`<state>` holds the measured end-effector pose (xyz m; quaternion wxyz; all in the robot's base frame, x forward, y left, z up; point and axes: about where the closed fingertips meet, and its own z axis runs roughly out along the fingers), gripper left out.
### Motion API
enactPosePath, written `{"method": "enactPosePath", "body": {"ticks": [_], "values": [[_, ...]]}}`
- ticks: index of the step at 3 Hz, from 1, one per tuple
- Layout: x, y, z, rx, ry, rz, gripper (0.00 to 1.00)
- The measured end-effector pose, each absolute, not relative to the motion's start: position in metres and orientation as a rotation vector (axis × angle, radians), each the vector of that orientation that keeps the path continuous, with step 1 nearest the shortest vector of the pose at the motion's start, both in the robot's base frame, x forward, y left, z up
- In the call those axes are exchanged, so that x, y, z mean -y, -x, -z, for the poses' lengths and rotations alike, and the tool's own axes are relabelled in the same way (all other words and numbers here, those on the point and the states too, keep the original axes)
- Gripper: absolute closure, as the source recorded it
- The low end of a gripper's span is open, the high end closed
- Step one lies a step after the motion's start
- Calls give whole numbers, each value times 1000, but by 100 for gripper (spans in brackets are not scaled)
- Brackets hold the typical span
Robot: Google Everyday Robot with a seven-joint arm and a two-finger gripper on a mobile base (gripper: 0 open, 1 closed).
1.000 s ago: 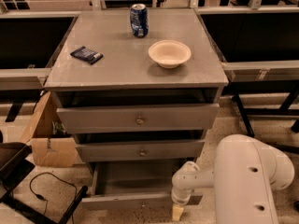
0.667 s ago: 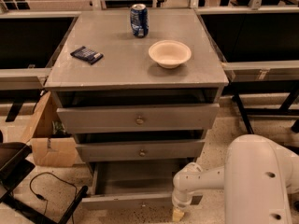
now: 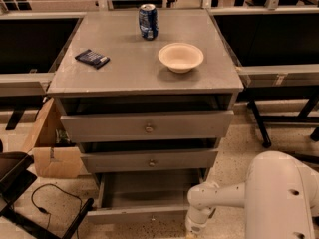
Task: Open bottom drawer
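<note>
The grey cabinet [image 3: 144,78] has three drawers. The bottom drawer [image 3: 134,215] is pulled well out, its narrow front panel low near the floor and its bare inside [image 3: 149,190] showing. The top drawer [image 3: 147,126] and middle drawer [image 3: 149,161], each with a brass knob, stand slightly out. My white arm [image 3: 279,198] reaches in from the lower right. The gripper [image 3: 192,231] hangs at the bottom edge of the camera view, just left of the bottom drawer's front right corner, partly cut off by the frame.
On the cabinet top stand a blue can [image 3: 148,21], a cream bowl [image 3: 180,57] and a dark packet [image 3: 92,59]. A cardboard box [image 3: 50,148] sits left of the cabinet, with a black frame and cable [image 3: 45,208] on the floor. Black-legged tables flank both sides.
My arm's large white body has shifted a little right and lower. The gripper stays by the bottom drawer's right corner. The drawer looks unchanged.
</note>
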<state>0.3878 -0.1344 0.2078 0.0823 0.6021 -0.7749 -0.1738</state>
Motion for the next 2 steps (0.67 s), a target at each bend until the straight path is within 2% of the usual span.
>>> {"method": "enactPosePath", "body": {"ticks": [1, 2], "values": [[134, -393, -219, 2342, -1858, 435, 81], [128, -415, -239, 2356, -2021, 224, 50]]}}
